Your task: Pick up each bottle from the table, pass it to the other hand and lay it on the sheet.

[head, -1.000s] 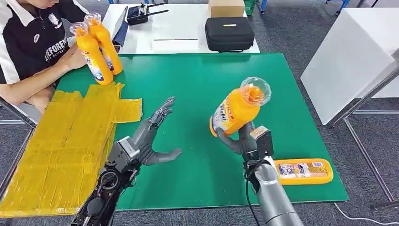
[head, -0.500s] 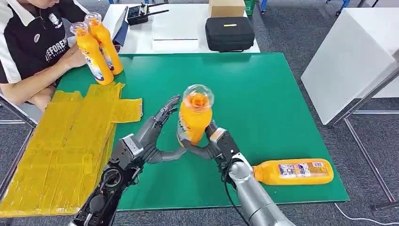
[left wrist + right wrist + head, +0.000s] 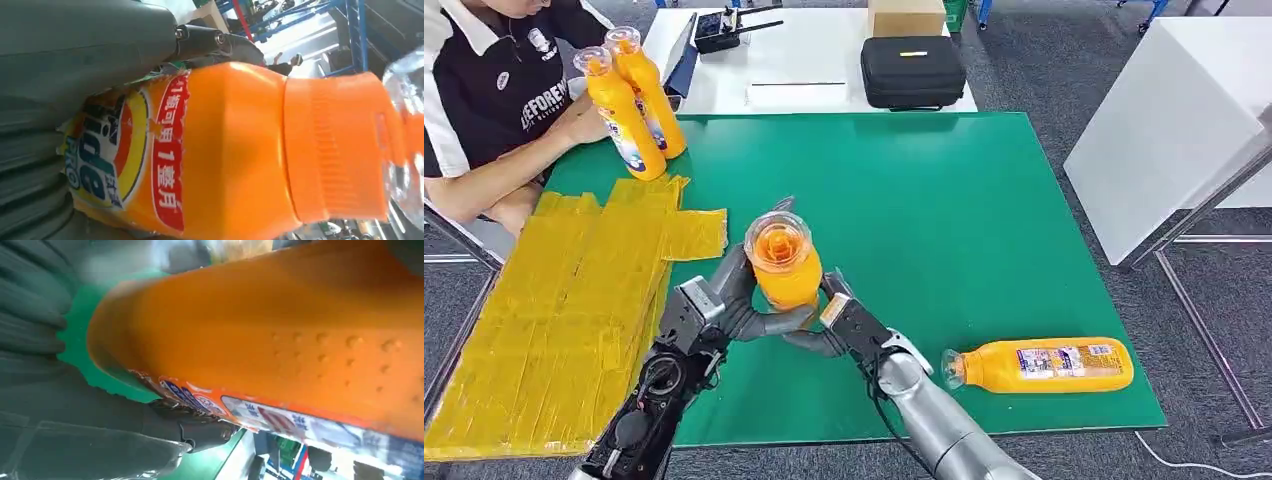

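While the right hand [image 3: 839, 325] grips the bottle [image 3: 786, 265] upright above the table's near-middle, left hand [image 3: 724, 310] cups it, fingers not clearly closed. Left wrist: bottle body against the palm, grip unclear. Right wrist: fingers wrapped under it. Risk: right releases early, bottle drops short of the sheet [image 3: 564, 310].

Glossy plastic, matt bench
Between the hands, the orange bottle [image 3: 785, 270] looks smooth plastic with a clear cap; green bench [image 3: 944, 200] matt.
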